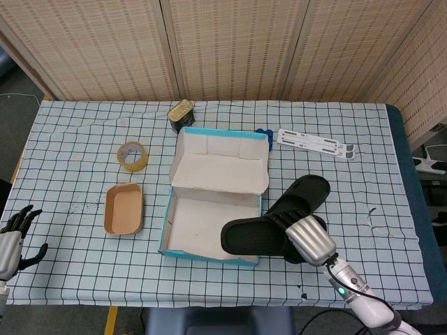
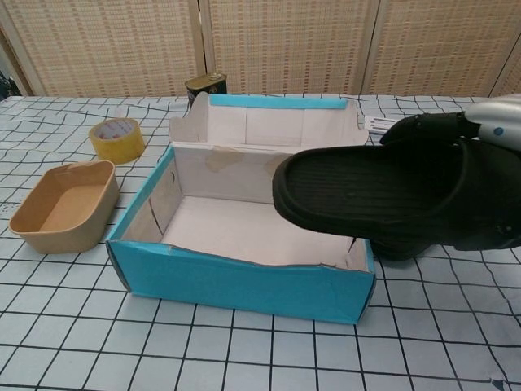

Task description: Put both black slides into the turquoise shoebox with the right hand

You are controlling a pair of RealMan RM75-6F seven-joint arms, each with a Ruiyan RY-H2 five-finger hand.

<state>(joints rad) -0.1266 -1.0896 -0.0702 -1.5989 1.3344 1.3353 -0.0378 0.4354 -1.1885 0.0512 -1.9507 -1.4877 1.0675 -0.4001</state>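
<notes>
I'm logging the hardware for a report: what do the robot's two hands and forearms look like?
The right hand has a silver-grey metallic back and black fingers, on a slim white wrist section with a small lit green dot. The left hand at the table's edge looks the same: grey body, black fingers.

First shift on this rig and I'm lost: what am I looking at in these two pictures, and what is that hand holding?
Both cameras sit on the robot: the head view looks down on the table, the chest view looks across it. The right hand holds one black slide, its heel over the open turquoise shoebox. The second slide lies on the checked cloth. The left hand idles at the table edge, holding nothing. Also there: tape roll, brown tray, tin can.
</notes>
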